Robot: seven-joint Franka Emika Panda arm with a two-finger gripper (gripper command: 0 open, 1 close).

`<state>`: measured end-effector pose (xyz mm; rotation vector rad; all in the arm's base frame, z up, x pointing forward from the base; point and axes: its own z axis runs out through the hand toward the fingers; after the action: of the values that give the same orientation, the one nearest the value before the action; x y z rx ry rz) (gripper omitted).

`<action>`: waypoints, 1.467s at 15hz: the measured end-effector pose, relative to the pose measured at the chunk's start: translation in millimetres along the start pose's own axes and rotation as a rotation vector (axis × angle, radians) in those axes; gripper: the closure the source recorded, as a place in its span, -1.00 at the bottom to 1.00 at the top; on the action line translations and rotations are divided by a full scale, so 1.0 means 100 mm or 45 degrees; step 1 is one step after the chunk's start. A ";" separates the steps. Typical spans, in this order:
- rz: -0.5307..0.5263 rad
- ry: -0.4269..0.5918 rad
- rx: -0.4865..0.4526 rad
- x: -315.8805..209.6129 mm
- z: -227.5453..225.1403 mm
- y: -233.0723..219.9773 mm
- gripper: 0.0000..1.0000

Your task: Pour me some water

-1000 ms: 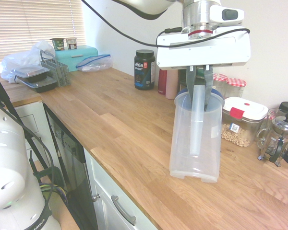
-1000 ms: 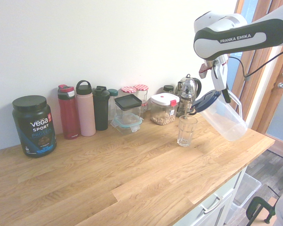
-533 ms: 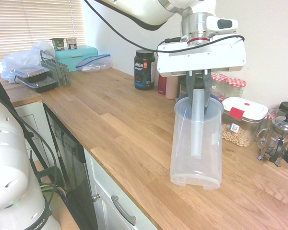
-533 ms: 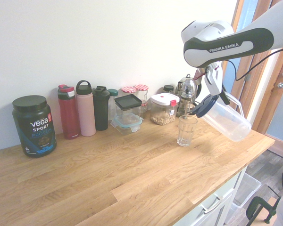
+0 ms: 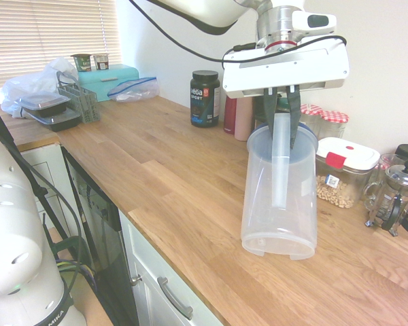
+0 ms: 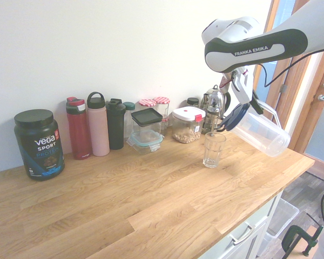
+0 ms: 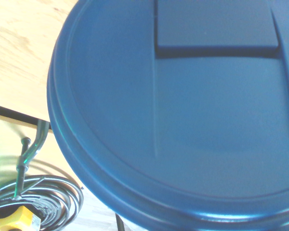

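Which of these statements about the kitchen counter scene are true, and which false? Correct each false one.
1. The jaws are shut on the pitcher by its handle. True.
2. The pitcher's lid is red. False: it is dark blue.
3. The drinking glass stands upright on the counter. True.
4. The pitcher rests on the counter. False: it hangs tilted in the air.
5. The black Vega tub stands beside the drinking glass. False: it stands far away, at the row's other end.

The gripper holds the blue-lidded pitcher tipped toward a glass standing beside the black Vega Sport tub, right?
Not quite. The gripper does hold the pitcher tipped toward the glass, but the second exterior view shows the glass far from the Vega Sport tub, near the French press.
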<state>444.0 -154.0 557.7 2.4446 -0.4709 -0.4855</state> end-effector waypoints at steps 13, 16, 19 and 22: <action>-0.001 -0.006 -0.013 0.02 0.00 -0.03 1.00; 0.000 -0.002 -0.006 0.03 0.00 -0.03 1.00; 0.027 0.051 0.136 -0.03 -0.09 0.17 1.00; 0.053 0.132 0.342 -0.29 -0.11 0.71 1.00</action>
<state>408.5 -189.9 615.8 2.6947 -0.5731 -0.2912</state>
